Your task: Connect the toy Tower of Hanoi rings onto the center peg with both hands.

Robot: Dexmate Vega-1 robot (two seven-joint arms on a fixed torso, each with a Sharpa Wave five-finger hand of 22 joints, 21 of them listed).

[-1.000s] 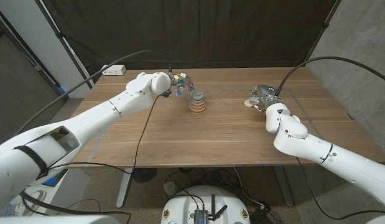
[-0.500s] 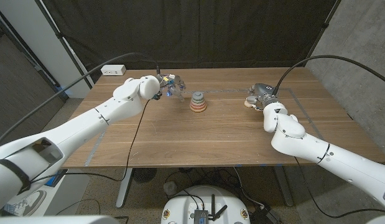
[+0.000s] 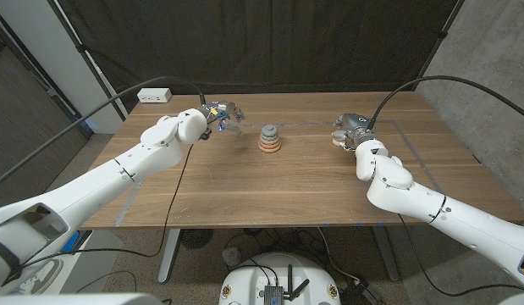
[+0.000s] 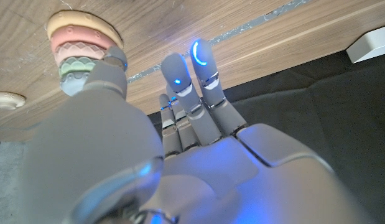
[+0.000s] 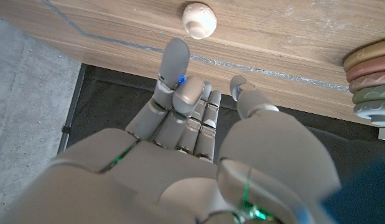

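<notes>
Head view: ring stack (image 3: 269, 140) sits mid-table; my left hand (image 3: 221, 114) hovers beside it, fingers spread, empty. Left wrist view: nothing held. Right wrist view: my right hand (image 5: 198, 118), fingers apart and empty, sits near the cream cap piece (image 5: 199, 20), well apart from the stack; a careless reach could knock it away.

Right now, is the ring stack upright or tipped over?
Upright. The ring stack stands on the table with rings layered level, widest at the bottom; the left wrist view agrees.
</notes>
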